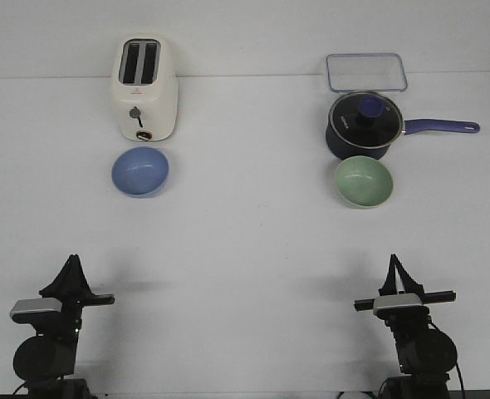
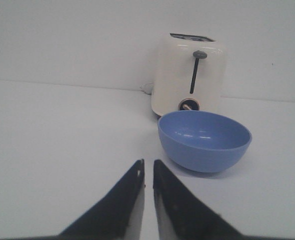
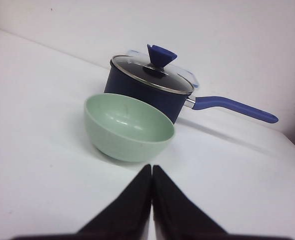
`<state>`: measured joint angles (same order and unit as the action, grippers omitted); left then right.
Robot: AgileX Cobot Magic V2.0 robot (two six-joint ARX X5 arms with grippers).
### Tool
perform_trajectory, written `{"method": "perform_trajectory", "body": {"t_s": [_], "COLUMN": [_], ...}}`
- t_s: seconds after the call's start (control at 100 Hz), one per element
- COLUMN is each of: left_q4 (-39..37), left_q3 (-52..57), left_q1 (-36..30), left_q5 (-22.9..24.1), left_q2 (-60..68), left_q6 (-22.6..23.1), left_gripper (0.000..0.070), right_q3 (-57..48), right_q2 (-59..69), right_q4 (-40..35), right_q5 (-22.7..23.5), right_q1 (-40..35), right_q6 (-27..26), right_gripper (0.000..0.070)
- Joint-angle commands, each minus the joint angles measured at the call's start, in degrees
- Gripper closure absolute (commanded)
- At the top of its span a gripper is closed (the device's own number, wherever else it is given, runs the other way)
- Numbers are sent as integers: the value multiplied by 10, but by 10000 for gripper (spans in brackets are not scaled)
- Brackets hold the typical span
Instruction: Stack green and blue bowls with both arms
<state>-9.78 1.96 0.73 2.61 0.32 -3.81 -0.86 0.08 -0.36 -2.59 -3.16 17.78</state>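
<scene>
The periwinkle blue bowl (image 1: 140,171) sits upright on the white table, at the left, just in front of the toaster; it also shows in the left wrist view (image 2: 204,140). The sage green bowl (image 1: 364,181) sits upright at the right, just in front of the saucepan; it also shows in the right wrist view (image 3: 128,127). My left gripper (image 1: 73,264) is raised near the front edge, well short of the blue bowl, its fingers (image 2: 148,162) almost together and empty. My right gripper (image 1: 393,262) is near the front edge, short of the green bowl, shut and empty (image 3: 152,167).
A cream toaster (image 1: 144,87) stands right behind the blue bowl. A dark blue saucepan (image 1: 363,125) with a glass lid stands right behind the green bowl, handle pointing right. A clear rectangular container (image 1: 366,71) lies behind it at the back.
</scene>
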Motion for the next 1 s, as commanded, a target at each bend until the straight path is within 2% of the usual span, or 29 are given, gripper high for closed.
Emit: {"method": "perform_trajectory", "body": {"t_s": [0.0, 0.77, 0.9, 0.99], "left_q4": [-6, -6, -6, -6], "left_q3": [-11, -11, -11, -11], "left_q1": [0, 0, 0, 0], "left_q5": [-4, -4, -4, -4], "left_q2": [-1, -1, -1, -1], "left_q6": [-1, -1, -1, -1], "left_gripper": [685, 685, 685, 685], "right_q3": [1, 1, 1, 1], "right_q2": [0, 0, 0, 0], "right_q4": [8, 8, 8, 8], "right_q5": [0, 0, 14, 21], "right_q1": [0, 0, 0, 0], "right_q6": [2, -2, -36, -96], "right_gripper": [700, 700, 700, 700]}}
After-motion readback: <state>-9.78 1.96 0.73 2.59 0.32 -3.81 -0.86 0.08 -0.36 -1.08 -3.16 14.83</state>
